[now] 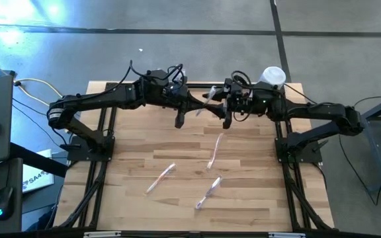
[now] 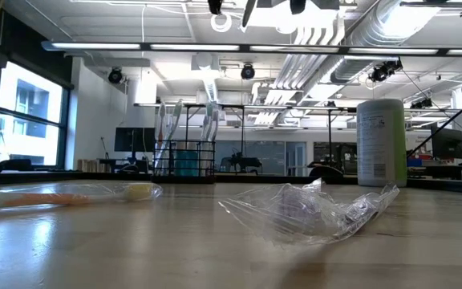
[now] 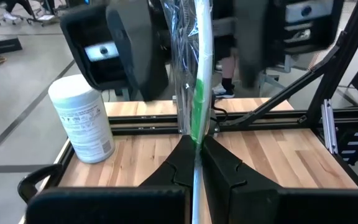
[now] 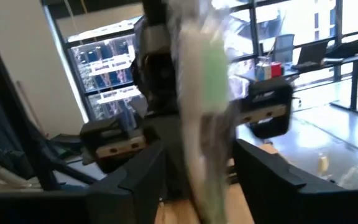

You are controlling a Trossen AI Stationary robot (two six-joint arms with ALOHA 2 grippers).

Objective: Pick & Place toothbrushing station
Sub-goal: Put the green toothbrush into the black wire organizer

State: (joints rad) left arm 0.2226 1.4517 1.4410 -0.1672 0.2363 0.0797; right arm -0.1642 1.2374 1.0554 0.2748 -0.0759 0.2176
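I am reaching both arms inward above the table's far edge, my left gripper (image 3: 196, 163) pinching a wrapped toothbrush (image 3: 200, 81), my right gripper (image 4: 197, 180) parted around it, the station (image 2: 184, 158) standing behind.

bright ceiling strips, floor glare, right wrist view blurred w/ motion.

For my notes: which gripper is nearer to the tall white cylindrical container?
Right. The right gripper is high up and to the left of the tall white cylindrical container; the left gripper lies farther, beyond it.
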